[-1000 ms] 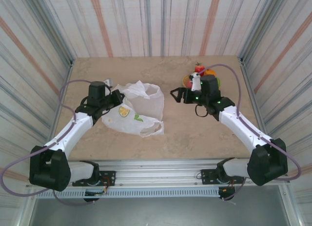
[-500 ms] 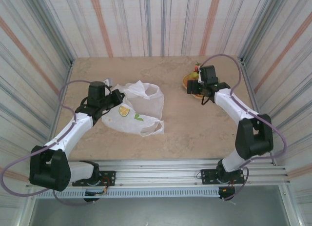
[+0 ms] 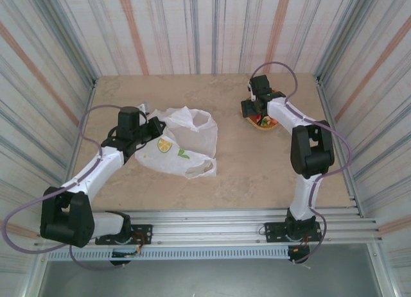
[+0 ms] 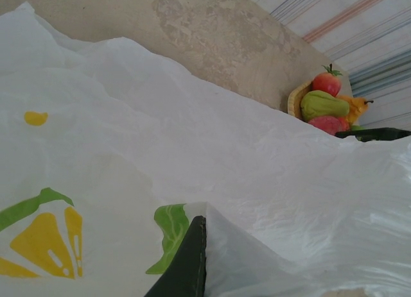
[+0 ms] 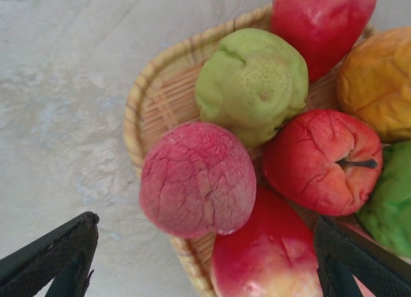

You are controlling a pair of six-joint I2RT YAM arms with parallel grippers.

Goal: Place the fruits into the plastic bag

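Fruits (image 3: 264, 121) in tray (image 5: 157, 98) far right; we're at pick step. Right gripper (image 5: 202, 255) wide open, empty, over peach (image 5: 198, 179); we'd lower, close. Left gripper (image 3: 153, 127) pinched shut on plastic bag (image 3: 186, 143) rim.

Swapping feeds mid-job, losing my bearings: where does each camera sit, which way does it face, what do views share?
Top external: above, behind the bases, looking down on the table; left arm, right arm, plastic bag, woven tray.
Left wrist: on the left arm, facing across the bag toward the tray; one dark finger.
Right wrist: on the right arm, pointing down at the fruits; both fingertips, spread.
Shared: all three see the tray.
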